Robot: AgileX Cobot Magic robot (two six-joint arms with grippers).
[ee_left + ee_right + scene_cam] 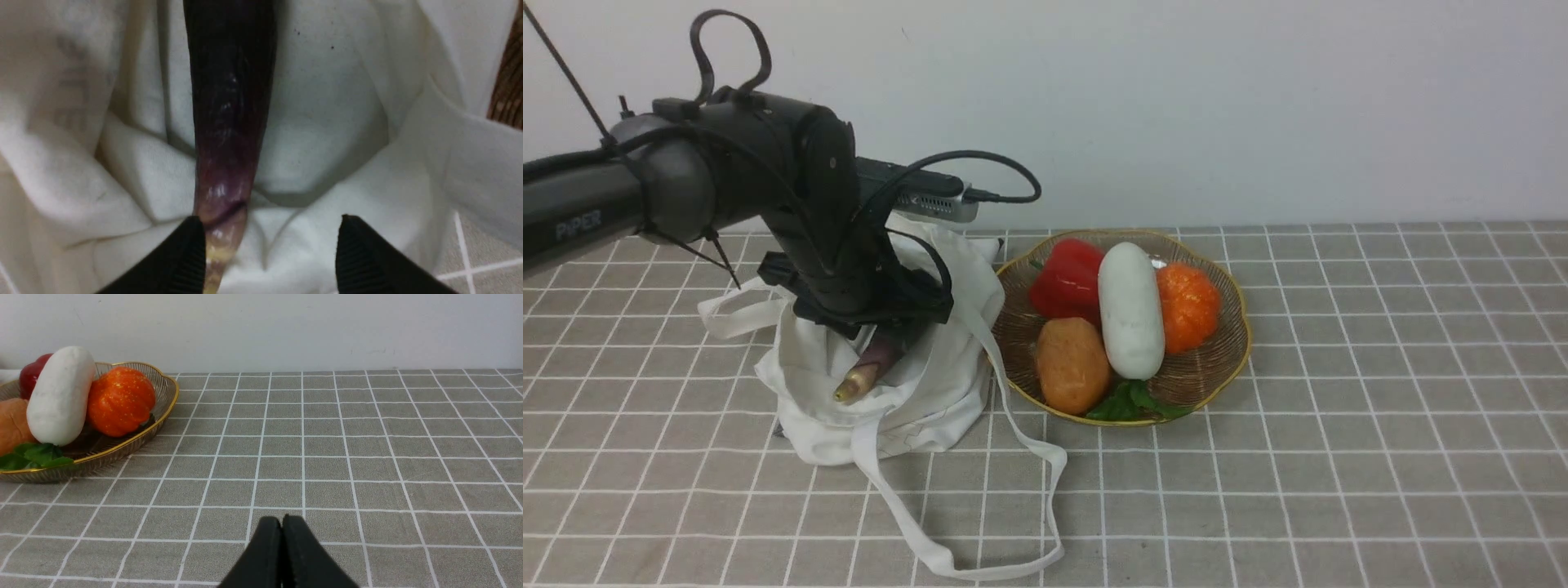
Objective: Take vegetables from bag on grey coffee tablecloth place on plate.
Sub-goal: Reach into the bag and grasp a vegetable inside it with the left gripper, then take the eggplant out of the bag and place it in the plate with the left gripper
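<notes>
"PiPER" is printed on the black left arm (580,216). The left gripper (269,228) is down in the soft off-white cotton bag (915,400), fingers apart. One finger (179,257) is just beside the stem end of the single long dark purple eggplant (231,102). To the right, on the grey gridded tablecloth (1380,408), the round brown wicker plate (1225,376) holds one red pepper (1066,282), one white oblong vegetable (1131,310), one orange pumpkin (1188,306) and one brown potato (1072,365). The right gripper (282,526) has its fingers pressed together.

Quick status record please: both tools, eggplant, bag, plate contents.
left tool: open at bag, eggplant stem between jaws, against one
right tool: shut, empty, over tablecloth
eggplant: in bag, stem tip poking out, not clamped
bag: slumped on tablecloth, left of plate
plate: red pepper, white vegetable, pumpkin, potato, leaves
</notes>
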